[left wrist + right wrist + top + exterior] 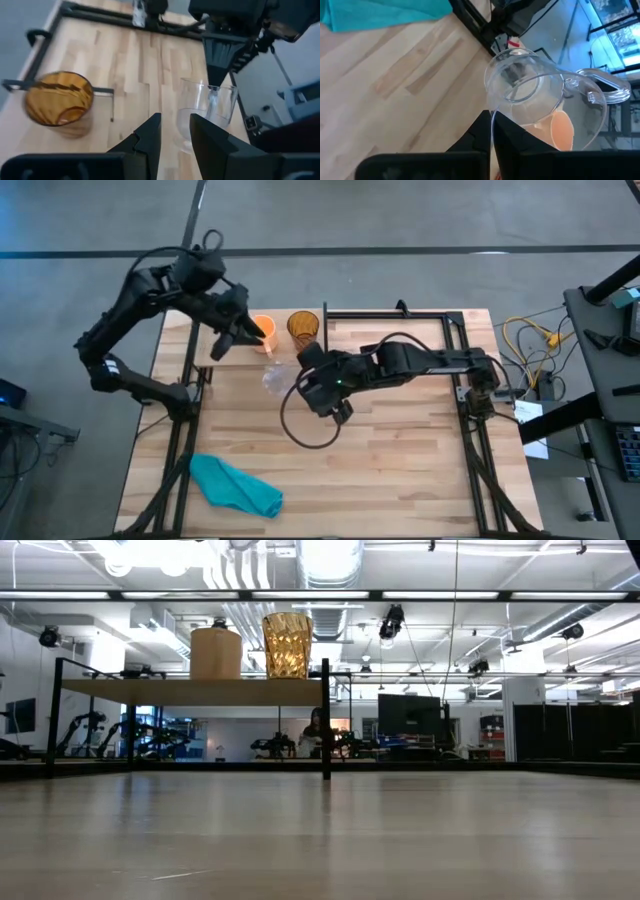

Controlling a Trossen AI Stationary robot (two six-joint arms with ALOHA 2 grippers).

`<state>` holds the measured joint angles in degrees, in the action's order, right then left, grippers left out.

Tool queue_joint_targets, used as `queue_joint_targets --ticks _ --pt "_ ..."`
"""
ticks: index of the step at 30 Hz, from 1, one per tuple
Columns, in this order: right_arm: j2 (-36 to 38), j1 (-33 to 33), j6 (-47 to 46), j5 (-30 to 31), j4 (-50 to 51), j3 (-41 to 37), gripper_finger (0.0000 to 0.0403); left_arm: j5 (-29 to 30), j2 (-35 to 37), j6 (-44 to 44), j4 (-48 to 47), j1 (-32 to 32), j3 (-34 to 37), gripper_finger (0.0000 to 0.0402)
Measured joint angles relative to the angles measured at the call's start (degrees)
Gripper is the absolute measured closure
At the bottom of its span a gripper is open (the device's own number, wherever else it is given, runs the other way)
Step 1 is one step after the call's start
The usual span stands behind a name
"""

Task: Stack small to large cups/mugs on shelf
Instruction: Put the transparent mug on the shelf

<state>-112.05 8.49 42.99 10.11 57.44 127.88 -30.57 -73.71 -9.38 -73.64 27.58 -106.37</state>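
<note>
1 orange mug [262,328], 1 amber tumbler [303,327], 1 clear glass cup [276,377] — 1 teal cloth [235,485]

shelf [190,691]: at the table's back, left of the middle
mug [215,653]: on the shelf, left of the tumbler
tumbler [287,644]: on the shelf's right end
cloth [235,486]: on the table, front left

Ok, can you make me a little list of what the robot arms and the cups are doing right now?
orange mug: standing on the shelf
amber tumbler: on the shelf beside the orange mug
clear glass cup: not on the shelf, pinched at its rim by the right gripper
right gripper: shut on the glass cup's wall, holding it above the table
left gripper: open, by the shelf, holding nothing
teal cloth: lying on the table, away from the shelf
left to do: put the glass cup on the shelf
</note>
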Motion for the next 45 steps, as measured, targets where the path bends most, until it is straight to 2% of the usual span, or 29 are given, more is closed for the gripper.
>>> queue_joint_targets --ticks 11,18,27,33,45 --pt "-0.29 -0.22 -0.97 -0.02 0.47 -0.12 0.0394 -0.02 -2.24 -3.60 0.01 -3.13 0.66 0.0314" --pt "-0.24 -0.39 -0.97 -0.04 0.40 -0.10 0.0394 -6.70 -2.45 -3.41 1.30 -3.74 0.66 0.0314" --pt "-0.24 -0.63 -0.99 -0.33 -0.81 -0.10 0.0394 -6.78 -3.26 -3.33 1.28 -4.93 0.66 0.0314" --pt "-0.41 -0.94 -1.08 -7.51 -2.73 -0.17 0.0394 -6.74 -5.06 -3.33 1.30 -5.53 0.46 0.0314" --pt "-0.57 -1.95 -2.47 -7.06 -2.17 -0.47 0.0394 -6.82 -4.86 -3.10 1.13 -7.02 0.44 0.0314"
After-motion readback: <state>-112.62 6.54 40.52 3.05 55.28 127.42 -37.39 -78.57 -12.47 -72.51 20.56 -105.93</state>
